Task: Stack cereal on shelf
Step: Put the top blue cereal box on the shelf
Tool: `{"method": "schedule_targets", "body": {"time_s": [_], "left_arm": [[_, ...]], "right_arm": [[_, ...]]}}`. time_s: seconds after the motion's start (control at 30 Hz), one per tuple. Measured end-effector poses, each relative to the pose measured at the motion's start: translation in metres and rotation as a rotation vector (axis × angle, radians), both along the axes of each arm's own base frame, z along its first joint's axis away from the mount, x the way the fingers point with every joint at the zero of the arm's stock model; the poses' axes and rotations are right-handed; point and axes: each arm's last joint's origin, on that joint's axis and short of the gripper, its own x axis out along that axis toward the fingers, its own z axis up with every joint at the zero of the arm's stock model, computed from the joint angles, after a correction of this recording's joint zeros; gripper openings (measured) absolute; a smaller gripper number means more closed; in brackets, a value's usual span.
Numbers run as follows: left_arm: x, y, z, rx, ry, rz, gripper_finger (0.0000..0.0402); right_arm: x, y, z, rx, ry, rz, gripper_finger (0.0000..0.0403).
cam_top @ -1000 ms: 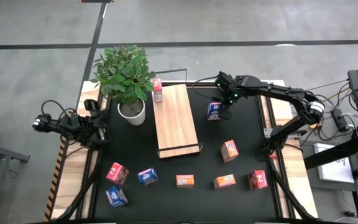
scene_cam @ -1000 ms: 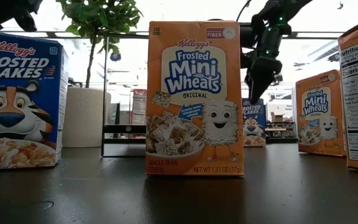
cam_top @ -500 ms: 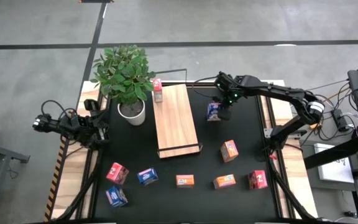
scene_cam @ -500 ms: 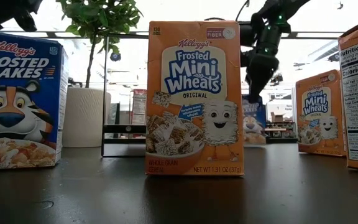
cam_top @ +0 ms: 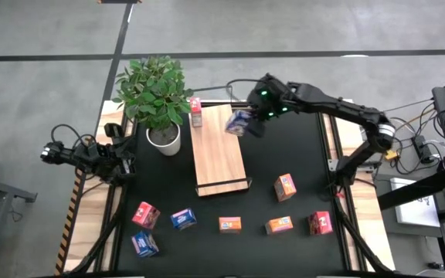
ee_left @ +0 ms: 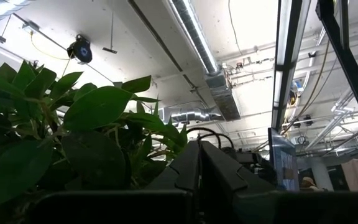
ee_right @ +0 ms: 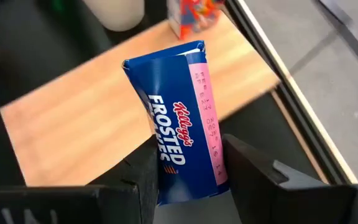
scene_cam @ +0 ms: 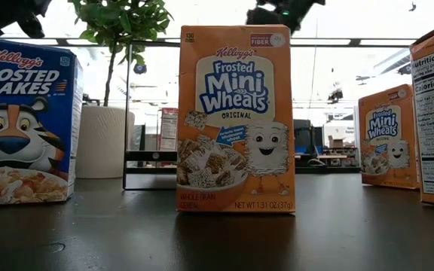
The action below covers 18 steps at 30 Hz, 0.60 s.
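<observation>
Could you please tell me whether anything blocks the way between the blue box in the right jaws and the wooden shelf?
Nothing visible does. The right gripper holds the blue cereal box over the shelf, whose wood beneath is bare; the red box stands aside at its far corner.

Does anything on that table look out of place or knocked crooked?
Nothing looks spilled or damaged. The oddest sight is a blue Frosted Flakes box hanging tilted in the air over the wooden shelf, pinched in the right gripper. Only one pink-red box stands on the shelf; the other boxes sit scattered at mixed angles on the black table.
</observation>
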Motion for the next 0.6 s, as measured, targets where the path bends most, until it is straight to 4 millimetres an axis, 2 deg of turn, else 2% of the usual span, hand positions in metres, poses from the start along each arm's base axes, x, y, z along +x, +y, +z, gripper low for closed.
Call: {"method": "schedule_targets", "body": {"time_s": [0.33, 0.6], "left_arm": [[0.0, 0.0, 0.0, -0.004, 0.001, -0.006, 0.0], [0.001, 0.0, -0.001, -0.003, 0.007, -0.006, 0.0]], "right_arm": [[0.073, -0.007, -0.013, 0.029, 0.04, -0.047, 0.015], [0.113, -0.007, -0.034, 0.004, 0.126, 0.0, 0.0149]]}}
